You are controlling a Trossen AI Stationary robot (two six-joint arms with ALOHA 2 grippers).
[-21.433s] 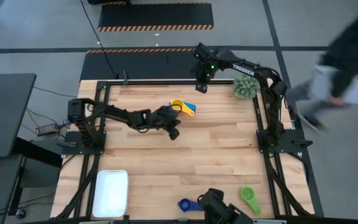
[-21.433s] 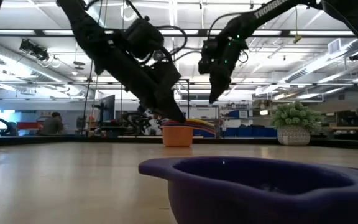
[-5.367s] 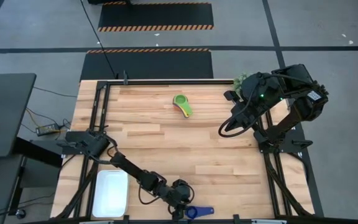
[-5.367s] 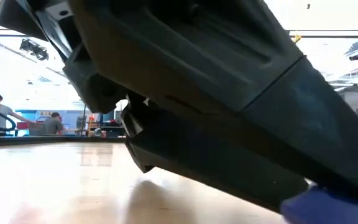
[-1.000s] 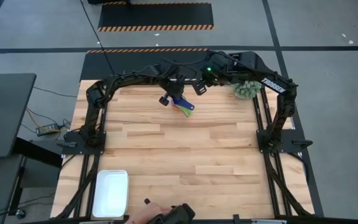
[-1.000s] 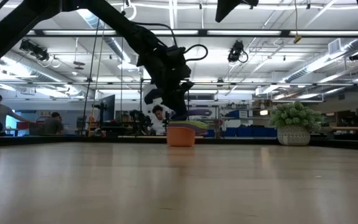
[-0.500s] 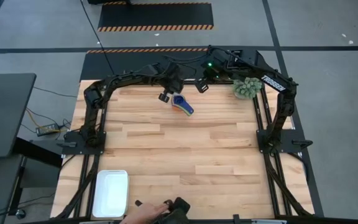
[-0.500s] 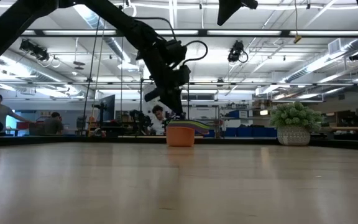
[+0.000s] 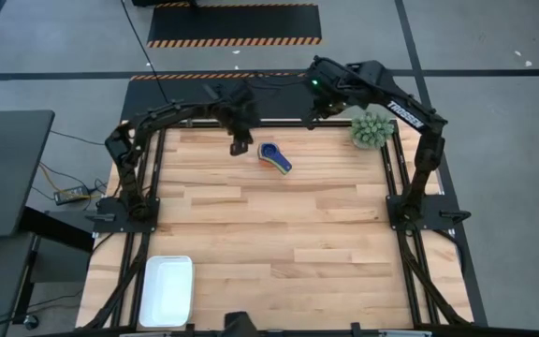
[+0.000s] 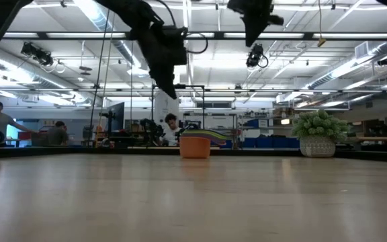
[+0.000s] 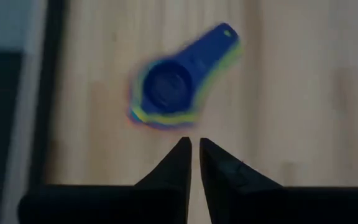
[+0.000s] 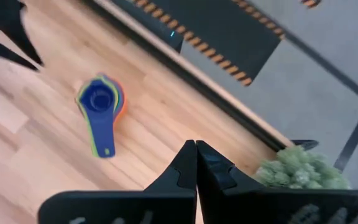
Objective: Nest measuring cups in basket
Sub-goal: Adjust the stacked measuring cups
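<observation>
The measuring cups stand nested in one stack on the far middle of the table, blue cup on top, handles pointing toward the near right. In the low view the stack rests on the orange bottom cup's base. My left gripper hangs shut above the table, just left of the stack; its wrist view looks down on the stack. My right gripper is shut, raised over the far edge, right of the stack. The white basket lies at the near left corner, holding no cups.
A small green potted plant stands at the far right corner, close to the right arm. Black frame rails run along the table's left, right and far edges. Bare wood lies between the stack and the basket.
My left gripper has risen from the top of the cup stack and moved toward the table's far edge, leaving the blue cup nested on top. My right gripper has drawn back toward the far edge. A person's hand at the near edge has gone.
</observation>
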